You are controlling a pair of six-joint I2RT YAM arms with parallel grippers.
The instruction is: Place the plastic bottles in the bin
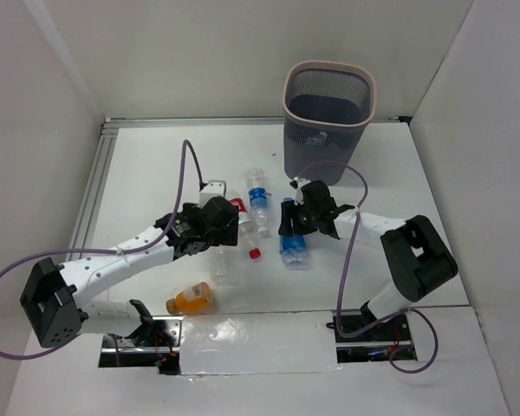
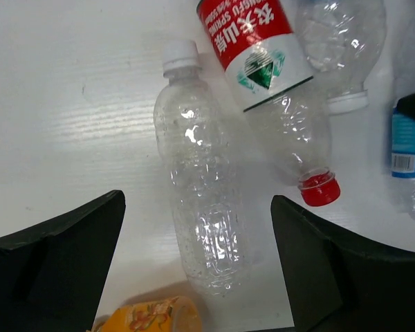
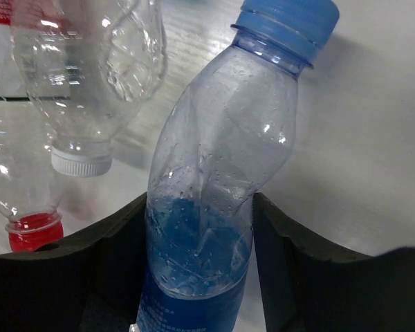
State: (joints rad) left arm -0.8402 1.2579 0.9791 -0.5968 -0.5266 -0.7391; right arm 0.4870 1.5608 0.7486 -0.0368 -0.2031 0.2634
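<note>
My right gripper [image 3: 200, 259] is shut on a clear bottle with a blue label and blue cap [image 3: 221, 173]. Its fingers press both sides and the bottle's wall is dented. From above, this bottle [image 1: 295, 250] lies in front of the grey mesh bin [image 1: 325, 143]. My left gripper [image 2: 197, 266] hangs open over a clear bottle with a white cap [image 2: 200, 200], its fingers either side and apart from it. Beside that lie a red-labelled bottle with a red cap [image 2: 270, 76] and a stubby orange bottle [image 2: 149, 315]. Another blue-labelled bottle [image 1: 258, 201] lies further back.
The bin stands at the back of the table, right of centre, its pale rim [image 1: 329, 68] well above the bottles. The other blue-labelled bottle, with a white cap [image 3: 90, 76], lies left of the held one. White walls enclose the table on three sides.
</note>
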